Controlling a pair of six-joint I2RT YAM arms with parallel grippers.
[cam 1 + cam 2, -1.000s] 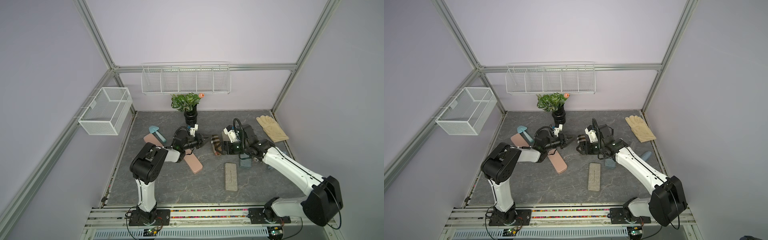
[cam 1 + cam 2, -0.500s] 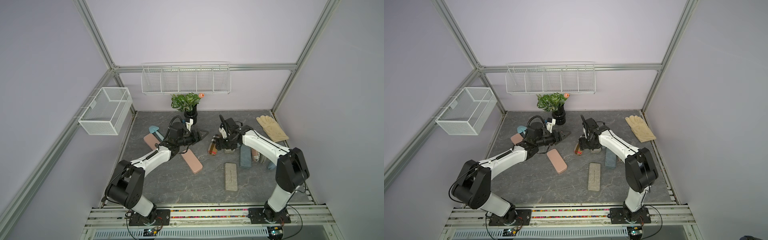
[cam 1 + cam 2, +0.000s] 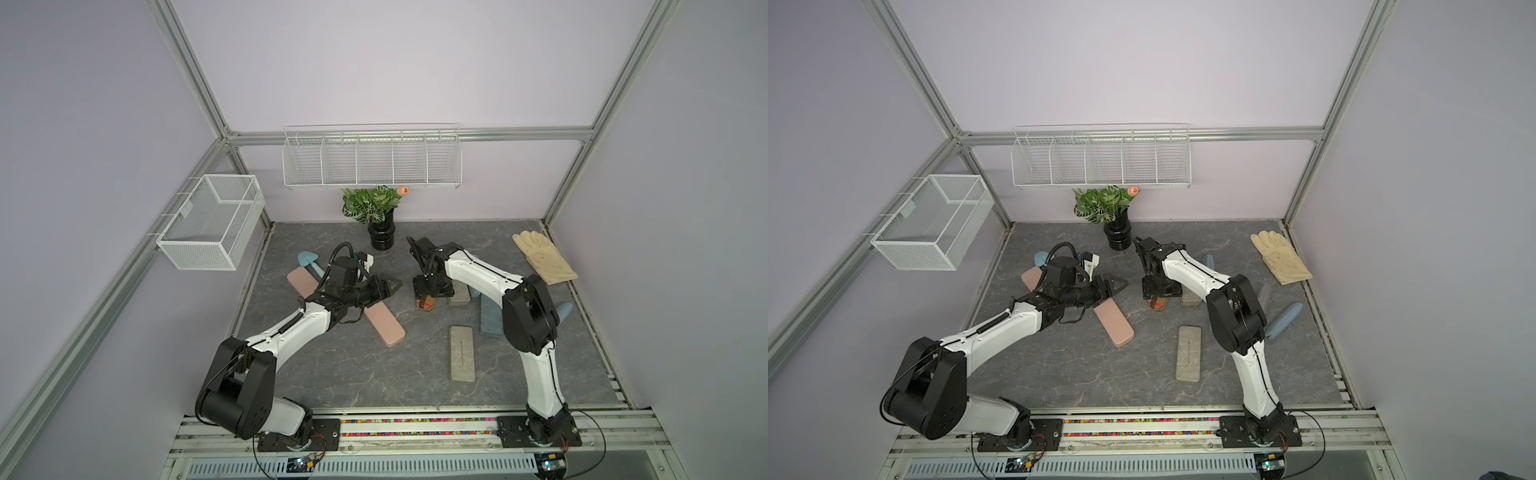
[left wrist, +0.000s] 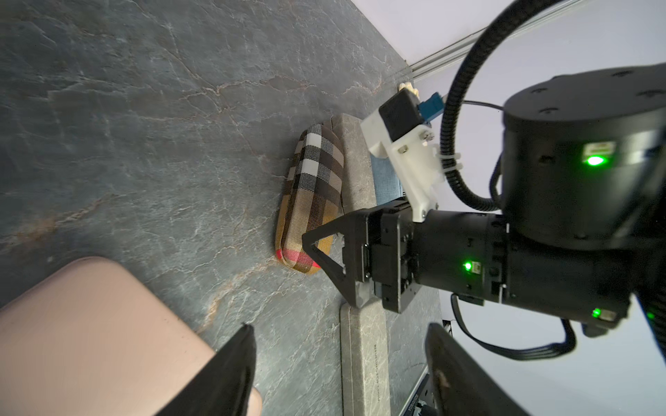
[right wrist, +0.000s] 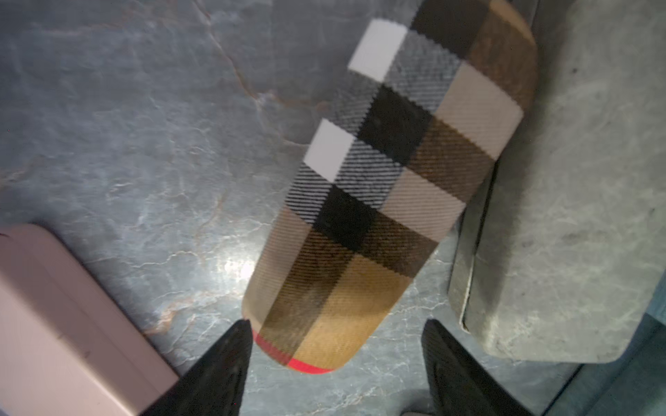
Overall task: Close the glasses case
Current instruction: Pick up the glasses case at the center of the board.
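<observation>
Mid-worktop toward the back edge, the plaid glasses case (image 4: 313, 194) lies front-to-back right under my right end effector (image 5: 337, 322), jaws apart; the left end effector (image 4: 338, 327), also spread, sits farther off.

plaid case (image 3: 424, 302): mostly in view under R jaws | pink case (image 5: 54, 324): cut by edge

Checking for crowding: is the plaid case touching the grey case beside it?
Touching: in the right wrist view the plaid case abuts the grey case with no gap.
</observation>
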